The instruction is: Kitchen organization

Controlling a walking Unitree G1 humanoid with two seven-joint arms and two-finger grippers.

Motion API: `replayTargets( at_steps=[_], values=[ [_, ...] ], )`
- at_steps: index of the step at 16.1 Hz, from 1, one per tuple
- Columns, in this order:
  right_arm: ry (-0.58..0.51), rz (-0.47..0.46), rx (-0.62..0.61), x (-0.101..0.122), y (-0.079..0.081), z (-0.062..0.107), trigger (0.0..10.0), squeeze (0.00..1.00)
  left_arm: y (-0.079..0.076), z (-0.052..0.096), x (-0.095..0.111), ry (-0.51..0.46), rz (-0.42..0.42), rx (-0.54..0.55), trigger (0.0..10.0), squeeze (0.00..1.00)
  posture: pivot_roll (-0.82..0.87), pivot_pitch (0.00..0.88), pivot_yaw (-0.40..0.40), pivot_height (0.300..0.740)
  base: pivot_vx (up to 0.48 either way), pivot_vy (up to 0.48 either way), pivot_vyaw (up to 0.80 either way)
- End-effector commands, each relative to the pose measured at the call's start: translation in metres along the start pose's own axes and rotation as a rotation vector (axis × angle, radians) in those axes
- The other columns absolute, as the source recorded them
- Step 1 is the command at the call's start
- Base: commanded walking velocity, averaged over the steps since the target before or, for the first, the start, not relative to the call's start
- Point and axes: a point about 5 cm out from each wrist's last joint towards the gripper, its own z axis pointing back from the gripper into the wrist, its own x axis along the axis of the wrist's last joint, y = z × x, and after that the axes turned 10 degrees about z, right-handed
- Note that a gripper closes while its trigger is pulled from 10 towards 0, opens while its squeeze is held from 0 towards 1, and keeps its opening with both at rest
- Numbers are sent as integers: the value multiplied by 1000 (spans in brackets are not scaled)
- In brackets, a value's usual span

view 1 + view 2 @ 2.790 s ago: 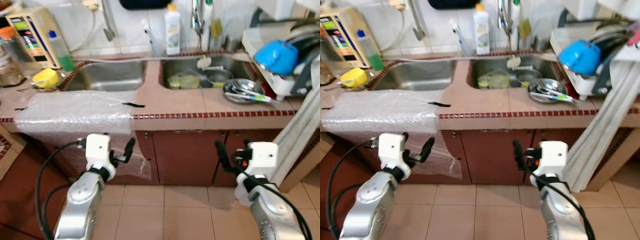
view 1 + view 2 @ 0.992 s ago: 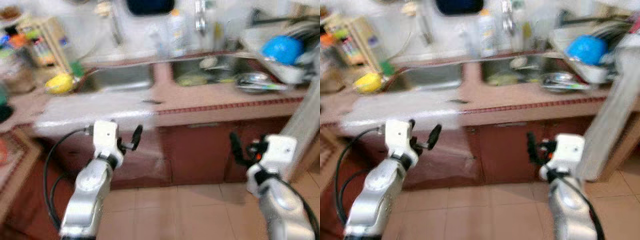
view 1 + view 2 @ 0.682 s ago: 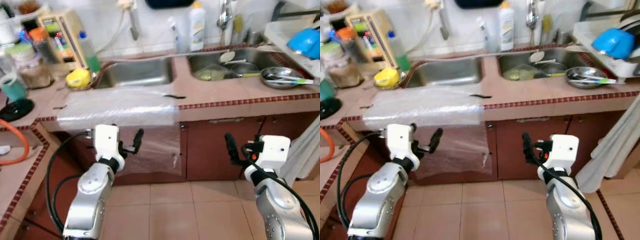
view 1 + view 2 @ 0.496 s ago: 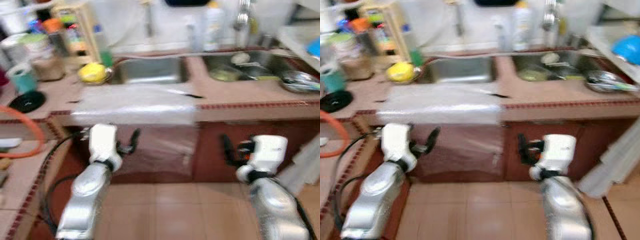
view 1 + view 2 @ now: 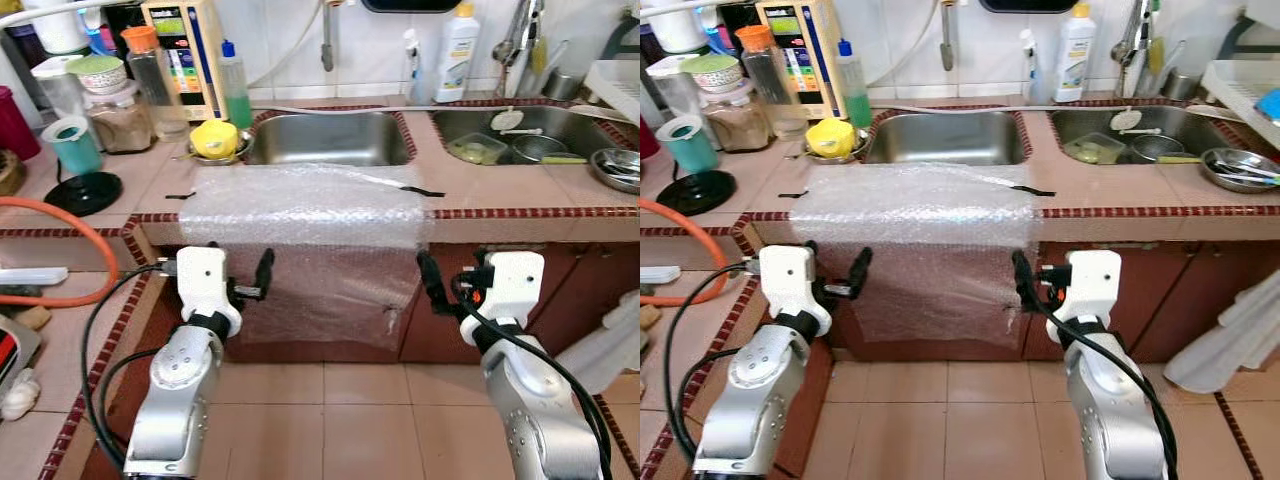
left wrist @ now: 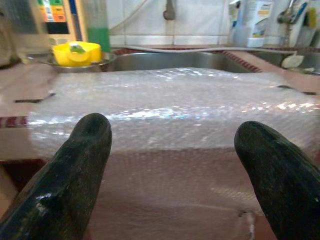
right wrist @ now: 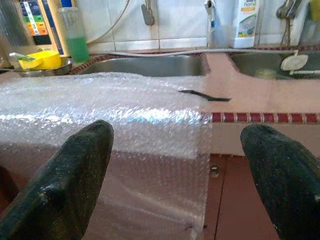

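A sheet of bubble wrap (image 5: 305,205) lies on the tiled counter (image 5: 510,195) in front of the left sink (image 5: 328,140) and hangs down over the cabinet front. It is held by strips of black tape. My left gripper (image 5: 252,286) hovers low before the cabinet, open and empty, facing the hanging bubble wrap (image 6: 170,130). At the same height near the sheet's right edge, my right gripper (image 5: 438,288) is likewise open with nothing between its fingers (image 7: 75,175). The right sink (image 5: 520,145) holds dishes, and a steel bowl (image 5: 620,168) sits beside it.
A yellow bowl (image 5: 214,138), a green bottle (image 5: 237,92) and jars stand left of the sink. A teal cup (image 5: 70,145), a black disc (image 5: 82,192) and an orange hose (image 5: 70,240) lie on the left counter, which juts toward me. A white cloth (image 5: 612,340) hangs at right.
The whole view has swung left along the counter, so the bubble wrap now sits centred and the dish rack is only partly in frame. Both arms keep the same pose.
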Motion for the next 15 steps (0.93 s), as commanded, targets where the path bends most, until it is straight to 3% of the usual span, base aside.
replayTargets(
  at_steps=[1, 8, 15],
  values=[
    [-24, 25, 20, 5, 2, -5, 10000, 0, 1, -1, 5, -31, 6, 2, 10000, 0, 32, 0, 48, 740, 0, 0, 0],
    [-61, 61, 51, 11, 8, -6, 10000, 0, 1, -1, 8, -50, 19, -17, 10000, 0, 37, 0, 58, 740, 0, 0, 197],
    [-62, 53, 23, 8, 9, -3, 10000, 0, -5, -5, 10, -58, 12, -76, 10000, 0, 36, 0, 83, 740, 360, 0, 0]
  ],
)
